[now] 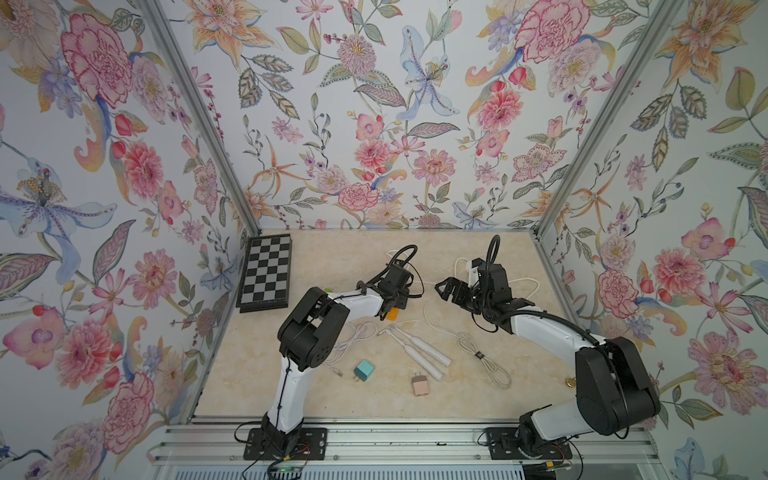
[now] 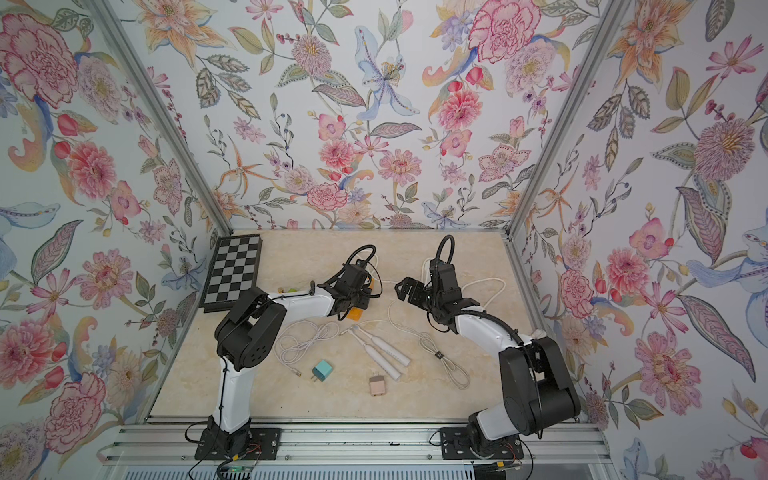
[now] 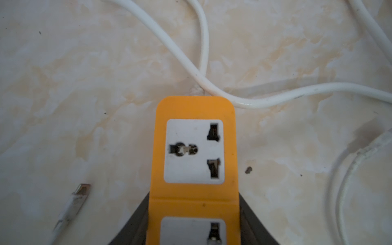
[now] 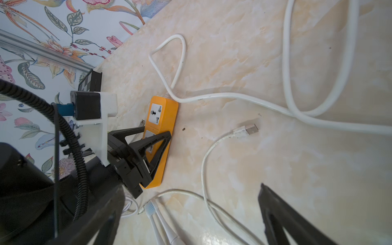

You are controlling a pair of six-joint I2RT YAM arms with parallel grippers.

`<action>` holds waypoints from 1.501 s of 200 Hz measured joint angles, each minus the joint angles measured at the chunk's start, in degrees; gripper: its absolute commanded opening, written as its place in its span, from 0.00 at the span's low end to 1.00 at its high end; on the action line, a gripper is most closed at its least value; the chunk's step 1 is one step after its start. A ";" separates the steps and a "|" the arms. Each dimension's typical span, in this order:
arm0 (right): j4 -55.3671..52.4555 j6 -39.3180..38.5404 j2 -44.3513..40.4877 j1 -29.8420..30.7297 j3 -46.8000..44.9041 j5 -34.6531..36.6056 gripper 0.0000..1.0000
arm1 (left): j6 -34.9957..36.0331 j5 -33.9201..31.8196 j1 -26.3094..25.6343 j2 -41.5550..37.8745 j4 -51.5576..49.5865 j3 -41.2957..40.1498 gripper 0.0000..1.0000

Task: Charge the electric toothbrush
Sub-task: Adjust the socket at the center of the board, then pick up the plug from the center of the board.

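Note:
Two white electric toothbrushes [image 1: 415,355] [image 2: 376,353] lie side by side mid-table, and their heads show in the right wrist view [image 4: 149,209]. Just behind them, my left gripper [image 1: 390,307] [image 3: 194,197] [image 4: 157,130] is shut across an orange power strip [image 1: 392,314] [image 2: 355,313] [image 3: 194,148] [image 4: 163,125] that lies flat on the table with its white sockets facing up. My right gripper [image 1: 441,289] [image 2: 401,286] [image 4: 191,186] hangs open and empty above the table to the right of the strip.
A white USB cable [image 1: 478,353] ends in a plug [image 4: 250,129] near the strip. A second coiled cable [image 1: 353,336] lies left of the brushes. A teal adapter [image 1: 363,369] and a pink adapter [image 1: 420,384] sit nearer the front. A chessboard [image 1: 266,272] lies at the back left.

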 measured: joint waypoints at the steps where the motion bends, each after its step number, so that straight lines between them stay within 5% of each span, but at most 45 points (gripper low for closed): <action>1: -0.09 0.00 -0.09 0.00 -0.02 0.04 1.00 | -0.09 -0.04 0.00 0.00 0.00 0.00 0.50; 16: -0.35 0.02 -0.57 0.20 -0.28 0.39 1.00 | -1.05 -0.52 0.00 0.00 0.00 0.07 0.59; 87: -3.10 -1.01 -2.45 0.90 -0.42 2.14 1.00 | -2.45 -0.66 0.00 -2.40 0.85 -0.90 0.70; 141: -10.03 -3.50 -9.92 3.45 -0.66 1.77 1.00 | -2.03 -1.38 -1.95 -25.49 -0.31 -17.81 0.74; 178: -13.62 -3.65 -17.44 6.84 -4.35 -1.86 1.00 | -3.89 -3.98 -9.88 -40.94 -6.19 -30.16 0.78; 221: -15.98 -3.63 -20.98 12.44 -8.59 -6.27 1.00 | -9.66 -5.20 -18.36 -46.49 -11.23 -38.99 0.83; 300: -16.68 -2.78 -21.46 15.98 -9.42 -6.97 1.00 | -16.39 -2.14 -19.21 -48.02 -11.41 -49.86 0.76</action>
